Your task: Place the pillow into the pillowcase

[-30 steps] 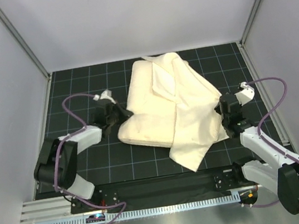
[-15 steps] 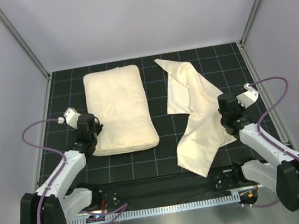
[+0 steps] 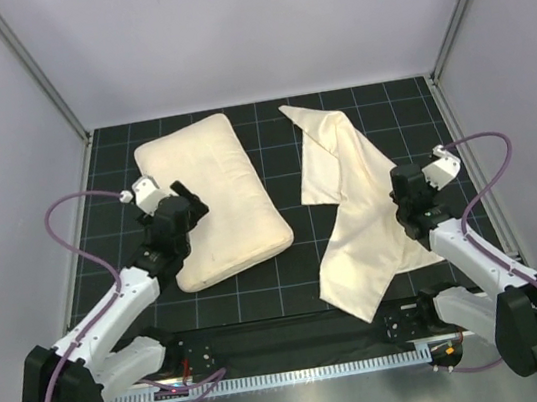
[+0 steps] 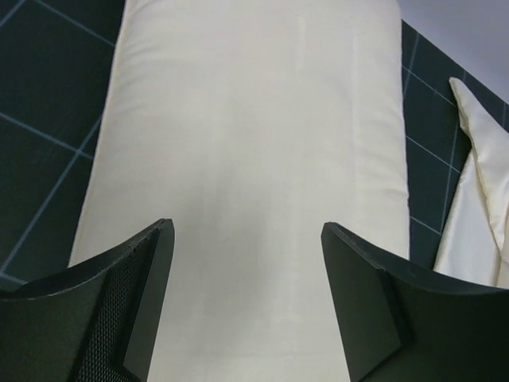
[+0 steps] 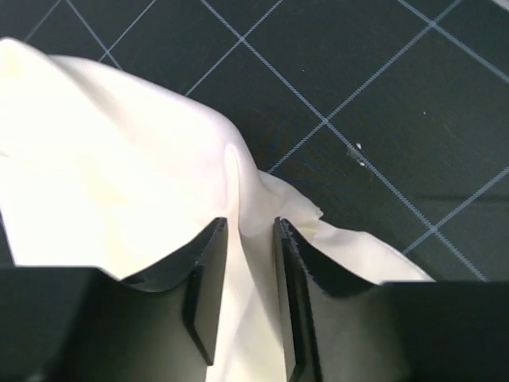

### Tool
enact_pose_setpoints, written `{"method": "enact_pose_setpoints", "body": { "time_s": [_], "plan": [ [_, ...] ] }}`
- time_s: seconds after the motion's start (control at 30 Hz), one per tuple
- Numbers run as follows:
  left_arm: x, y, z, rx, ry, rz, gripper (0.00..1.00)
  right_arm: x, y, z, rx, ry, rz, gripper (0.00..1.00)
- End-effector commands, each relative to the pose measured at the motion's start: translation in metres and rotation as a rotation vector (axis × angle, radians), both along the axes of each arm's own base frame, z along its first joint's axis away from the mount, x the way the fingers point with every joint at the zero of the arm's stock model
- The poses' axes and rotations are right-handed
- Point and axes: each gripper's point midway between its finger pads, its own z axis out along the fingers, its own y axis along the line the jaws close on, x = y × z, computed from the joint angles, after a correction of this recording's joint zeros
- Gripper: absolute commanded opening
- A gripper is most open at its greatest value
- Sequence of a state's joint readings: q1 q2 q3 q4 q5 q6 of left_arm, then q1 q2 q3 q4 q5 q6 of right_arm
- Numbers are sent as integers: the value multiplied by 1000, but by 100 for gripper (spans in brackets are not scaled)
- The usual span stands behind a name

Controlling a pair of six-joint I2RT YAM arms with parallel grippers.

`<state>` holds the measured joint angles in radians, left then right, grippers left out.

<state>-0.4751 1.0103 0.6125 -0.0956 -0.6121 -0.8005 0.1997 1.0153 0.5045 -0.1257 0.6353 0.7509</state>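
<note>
The pillow (image 3: 217,183) lies tilted on the left half of the black grid mat, plump and cream-white. My left gripper (image 3: 189,209) hovers at its left long edge, open. In the left wrist view the pillow (image 4: 254,119) fills the space beyond the wide-apart jaws of the left gripper (image 4: 246,226), which hold nothing. The pillowcase (image 3: 353,211) lies limp and wrinkled on the right half. My right gripper (image 3: 413,208) sits at its right edge. In the right wrist view, the right gripper (image 5: 250,223) is narrowly open, with a raised fold of the pillowcase (image 5: 119,175) standing between its jaws.
White walls (image 3: 6,200) close in the mat (image 3: 113,174) on the left, right and back. A metal rail (image 3: 294,371) runs along the near edge by the arm bases. A strip of bare mat separates pillow and pillowcase.
A second ago the pillowcase lay draped over the pillow mid-table; now they lie apart. The pillow has since turned counterclockwise, the left gripper has opened wide, and the right jaws have parted slightly.
</note>
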Motion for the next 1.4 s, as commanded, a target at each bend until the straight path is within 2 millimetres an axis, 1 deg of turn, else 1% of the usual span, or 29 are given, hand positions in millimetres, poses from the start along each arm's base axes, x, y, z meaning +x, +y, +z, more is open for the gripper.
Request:
{"method": "enact_pose_setpoints", "body": {
  "time_s": [0.0, 0.03, 0.1, 0.13, 0.2, 0.23, 0.3, 0.33, 0.4, 0.43, 0.47, 0.5, 0.53, 0.57, 0.6, 0.63, 0.67, 0.7, 0.77, 0.8, 0.83, 1.0, 1.07, 1.1, 1.17, 1.2, 1.27, 1.33, 1.37],
  "plan": [
    [14, -31, 33, 9, -58, -97, 78, 17, 3, 23, 22, -75, 0, 28],
    [13, -52, 35, 0, -55, -177, 78, 16, 3, 23, 21, -71, -8, 18],
    [17, -74, 45, 27, -64, -264, 77, 16, 3, 22, 24, -63, -11, 5],
    [20, -85, 38, 46, -40, -297, 77, 17, 3, 22, 25, -60, -8, 4],
    [21, -112, 39, 51, -32, -389, 77, 18, 5, 23, 28, -65, 0, 4],
    [23, -122, 27, 76, -2, -425, 76, 17, 5, 22, 23, -62, 6, 4],
    [20, -141, 21, 78, 8, -486, 75, 19, 8, 25, 25, -71, 26, 4],
    [18, -159, 17, 81, -6, -557, 75, 20, 11, 30, 23, -85, 53, 4],
    [15, -174, 14, 95, -17, -615, 76, 24, 21, 36, 27, -112, 125, 4],
    [11, -183, 13, 119, -26, -661, 76, 33, 32, 59, 0, -190, 217, 4],
    [11, -191, 6, 130, -20, -697, 77, 37, 58, 70, 29, -226, 371, 4],
    [7, -200, 5, 125, -27, -744, 77, 37, 75, 82, 24, -268, 449, 4],
    [6, -206, 4, 139, -32, -778, 77, 37, 86, 105, 0, -349, 511, 4],
    [6, -210, -6, 144, -14, -799, 78, 35, 97, 115, 2, -372, 564, 4],
    [6, -214, -8, 142, -16, -818, 78, 33, 105, 126, -1, -391, 609, 4],
    [6, -215, -14, 148, -8, -825, 78, 31, 114, 145, -7, -407, 644, 4],
    [7, -217, -15, 153, -10, -830, 78, 30, 117, 153, -19, -404, 665, 4],
    [6, -221, -20, 152, 7, -855, 78, 29, 118, 171, -17, -400, 675, 4],
    [6, -225, -18, 146, 2, -872, 78, 29, 119, 182, -15, -376, 681, 4],
    [6, -226, -17, 139, -4, -873, 78, 29, 121, 206, -16, -410, 690, 4],
    [5, -229, -16, 129, -7, -884, 78, 27, 120, 206, -14, -383, 693, 4],
    [-2, -237, -16, 95, -10, -931, 78, 28, 116, 247, -6, -413, 656, 4],
    [-2, -236, -15, 94, -10, -931, 78, 30, 112, 247, -6, -389, 632, 4],
    [-2, -237, -14, 93, -12, -932, 78, 30, 112, 258, -3, -405, 625, 4],
    [-3, -237, -15, 93, -11, -934, 78, 34, 113, 257, 7, -376, 621, 4],
    [-2, -237, -15, 93, -12, -934, 78, 34, 115, 267, 10, -390, 631, 4],
    [-2, -237, -16, 95, -8, -931, 78, 34, 123, 270, 27, -379, 674, 4],
    [-2, -238, -15, 89, -8, -937, 78, 30, 130, 286, 40, -409, 715, 4],
    [-3, -238, -15, 87, -8, -939, 78, 24, 139, 299, 52, -437, 770, 4]
  ]
}}
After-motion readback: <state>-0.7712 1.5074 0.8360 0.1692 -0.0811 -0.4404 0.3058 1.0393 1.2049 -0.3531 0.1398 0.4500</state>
